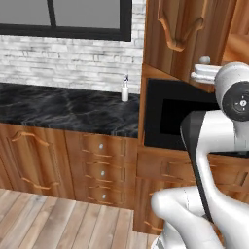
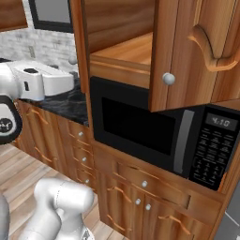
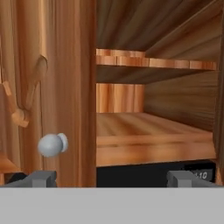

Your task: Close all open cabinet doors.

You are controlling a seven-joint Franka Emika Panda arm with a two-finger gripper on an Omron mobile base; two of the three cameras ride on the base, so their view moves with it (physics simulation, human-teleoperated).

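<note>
The claw (image 3: 111, 178) is spread wide and holds nothing; its two dark tips sit far apart at the bottom of the hand view, facing into an upper cabinet above the microwave (image 2: 154, 136). Both upper cabinet doors are open. The left door (image 3: 48, 92) stands just ahead of the claw's left tip, its silver knob (image 3: 52, 145) close above that tip. From the right base view the right door (image 2: 197, 51) swings out toward the camera, with its own knob (image 2: 168, 78) near its lower edge. Between them the wooden shelf (image 3: 148, 131) shows bare. A white bottle (image 1: 125, 90) stands on the black tabletop (image 1: 63, 109) beside the cabinet, over closed drawers (image 1: 101, 168).
</note>
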